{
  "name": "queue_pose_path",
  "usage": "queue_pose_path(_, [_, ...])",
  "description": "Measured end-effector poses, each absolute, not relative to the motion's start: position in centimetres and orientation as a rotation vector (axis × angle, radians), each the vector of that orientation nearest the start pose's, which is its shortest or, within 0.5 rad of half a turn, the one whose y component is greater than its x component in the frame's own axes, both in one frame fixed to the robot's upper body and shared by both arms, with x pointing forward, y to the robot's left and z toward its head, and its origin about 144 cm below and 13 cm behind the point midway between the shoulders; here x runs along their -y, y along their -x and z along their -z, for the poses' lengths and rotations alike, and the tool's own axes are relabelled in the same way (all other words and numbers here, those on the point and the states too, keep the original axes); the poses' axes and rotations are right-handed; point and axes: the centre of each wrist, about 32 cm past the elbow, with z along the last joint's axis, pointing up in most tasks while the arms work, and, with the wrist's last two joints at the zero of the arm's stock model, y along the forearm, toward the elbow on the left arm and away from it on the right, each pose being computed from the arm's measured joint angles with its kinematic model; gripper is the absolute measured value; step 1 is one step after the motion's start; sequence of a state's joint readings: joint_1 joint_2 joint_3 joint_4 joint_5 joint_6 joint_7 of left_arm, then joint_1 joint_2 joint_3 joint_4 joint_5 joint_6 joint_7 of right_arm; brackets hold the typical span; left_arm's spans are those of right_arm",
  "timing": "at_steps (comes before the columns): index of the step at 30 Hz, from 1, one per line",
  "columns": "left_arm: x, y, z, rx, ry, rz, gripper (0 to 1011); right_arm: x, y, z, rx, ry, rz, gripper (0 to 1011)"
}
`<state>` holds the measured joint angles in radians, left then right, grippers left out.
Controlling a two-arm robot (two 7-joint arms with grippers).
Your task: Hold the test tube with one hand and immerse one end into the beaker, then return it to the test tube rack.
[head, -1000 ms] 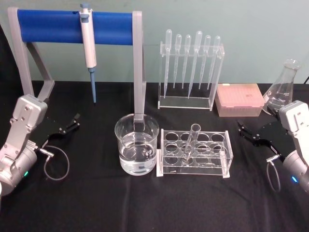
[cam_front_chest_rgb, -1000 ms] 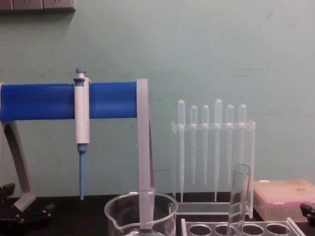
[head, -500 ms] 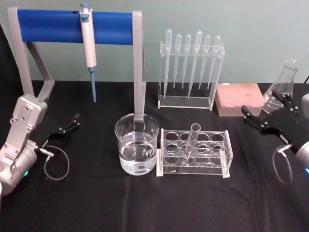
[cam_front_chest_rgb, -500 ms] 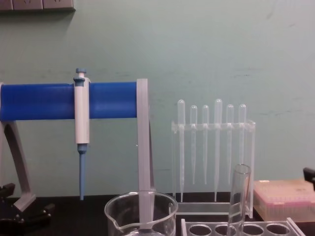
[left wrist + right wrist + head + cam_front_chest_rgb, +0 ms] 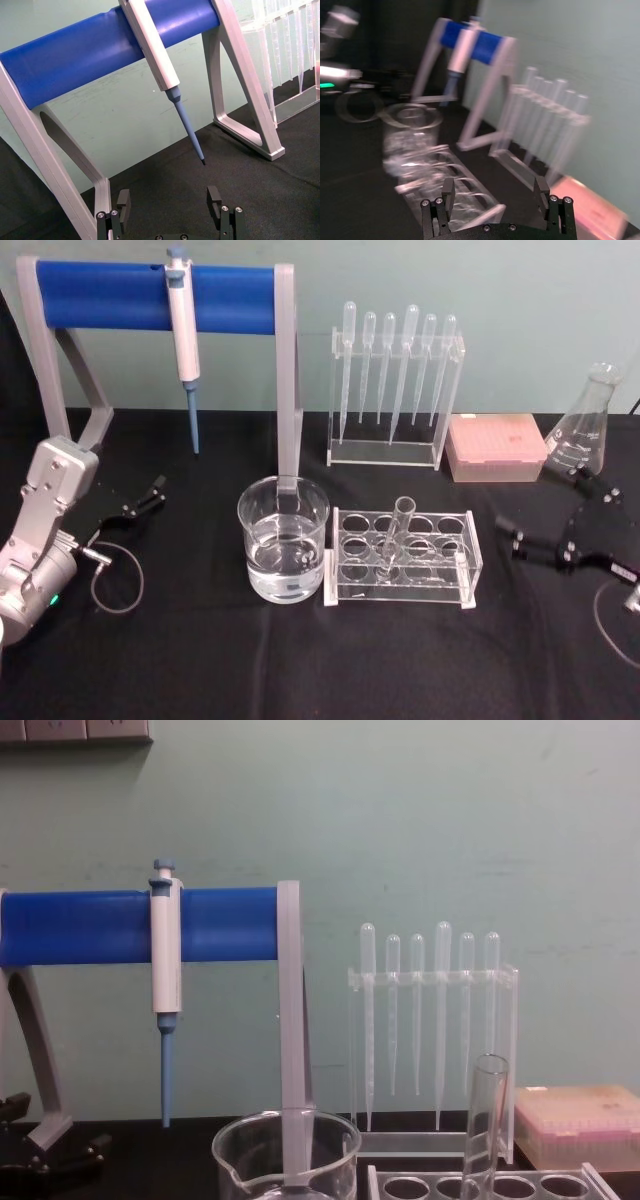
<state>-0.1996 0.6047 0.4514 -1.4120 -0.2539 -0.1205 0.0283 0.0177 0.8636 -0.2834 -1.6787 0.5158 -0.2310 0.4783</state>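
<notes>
The test tube (image 5: 393, 534) is clear glass and leans in a hole of the clear rack (image 5: 452, 576) at the table's middle; its open rim also rises in the chest view (image 5: 488, 1112). The beaker (image 5: 283, 551), wide and partly filled with clear liquid, stands just left of the rack (image 5: 286, 1152). My right gripper (image 5: 540, 506) hangs open, right of the rack and apart from it, with nothing between its fingers (image 5: 492, 193). My left gripper (image 5: 146, 497) rests open at the far left (image 5: 169, 197), away from the beaker.
A blue-barred stand (image 5: 155, 295) holds a white-and-blue pipettor (image 5: 183, 335) at the back left. A clear rack of thin pipettes (image 5: 395, 375), a pink tip box (image 5: 497, 446) and a conical flask (image 5: 583, 427) line the back right.
My right arm has swung: its gripper rose toward the flask, then turned to face the rack. The left arm, tube and beaker have not moved.
</notes>
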Motion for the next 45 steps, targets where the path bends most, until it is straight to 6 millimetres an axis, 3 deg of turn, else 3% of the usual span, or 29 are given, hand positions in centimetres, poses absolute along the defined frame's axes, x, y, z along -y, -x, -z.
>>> queue_pose_path(7, [-31.0, -48.9, -114.0, 0.285, -0.304, -1.248, 1000, 37.4, -44.8, -120.9, 0.302, 0.187, 0.551, 1002])
queue_pose_path(14, [-31.0, -48.9, -114.0, 0.285, -0.304, -1.248, 1000, 36.3, -45.9, -120.8, 0.26, 0.186, 0.442, 1002])
queue_pose_path(25, [-31.0, -48.9, -114.0, 0.285, -0.304, -1.248, 1000, 34.1, -47.7, -120.9, 0.184, 0.188, 0.387, 1002])
queue_pose_path(45, [-31.0, -48.9, -114.0, 0.285, -0.304, -1.248, 1000, 30.7, -50.1, -120.7, 0.224, 0.195, 0.399, 1002])
